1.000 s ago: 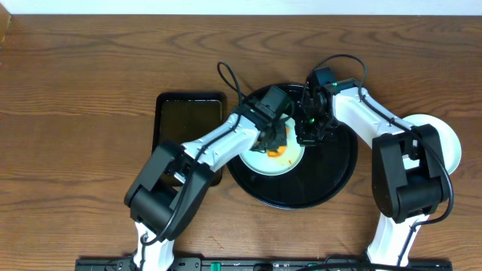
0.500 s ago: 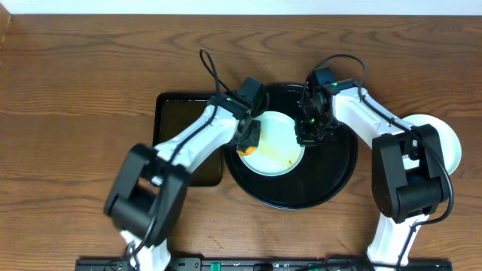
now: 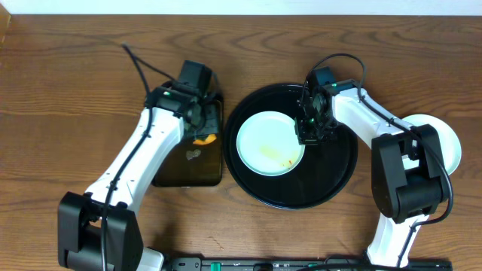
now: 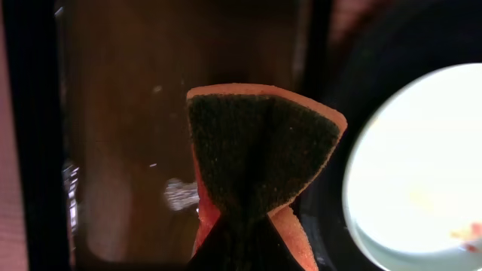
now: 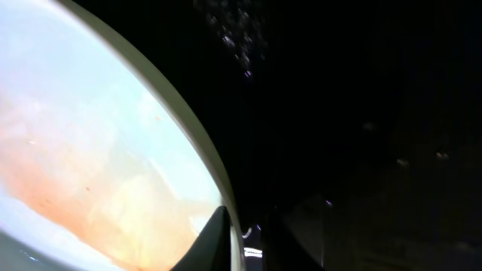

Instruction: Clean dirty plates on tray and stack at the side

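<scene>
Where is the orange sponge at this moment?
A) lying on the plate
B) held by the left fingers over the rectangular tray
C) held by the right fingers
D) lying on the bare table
B: the left fingers pinch the sponge above the rectangular tray.

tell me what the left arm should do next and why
Probably dip the sponge down into the small rectangular tray. The left gripper pinches it over that tray's wet-looking floor, and the plate on the round tray shows faint orange streaks, so the sponge likely needs freshening for another wipe. The right gripper sits at the plate's rim.
</scene>
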